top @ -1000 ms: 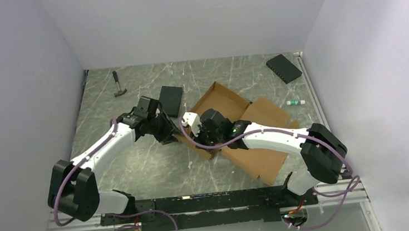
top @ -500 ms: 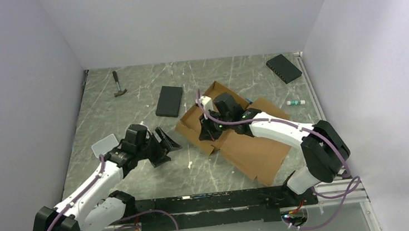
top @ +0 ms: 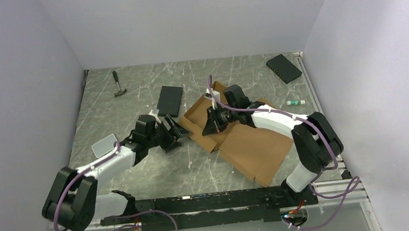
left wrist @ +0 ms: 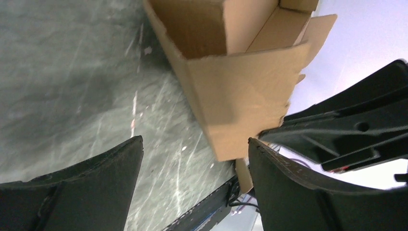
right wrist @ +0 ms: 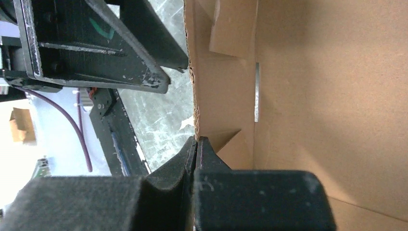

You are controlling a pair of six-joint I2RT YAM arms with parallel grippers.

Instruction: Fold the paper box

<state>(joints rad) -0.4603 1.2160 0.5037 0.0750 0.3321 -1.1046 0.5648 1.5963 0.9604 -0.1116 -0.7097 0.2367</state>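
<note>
1. Top external: cardboard box (top: 252,147) centre-right on table (top: 133,94), mostly flat, left wall raised.
2. R gripper (top: 214,127): fingers pressed together, pinching top edge of raised wall.
3. L gripper (top: 174,135): spread wide, holding nothing, just left of box.
4. Left wrist: box corner ahead betw. fingers (left wrist: 96,187), apart from both.

hammer (top: 119,85), middle black box (top: 169,100), far-right black box (top: 283,68), small white tube (top: 296,102) on marbled table (top: 140,171).
</note>
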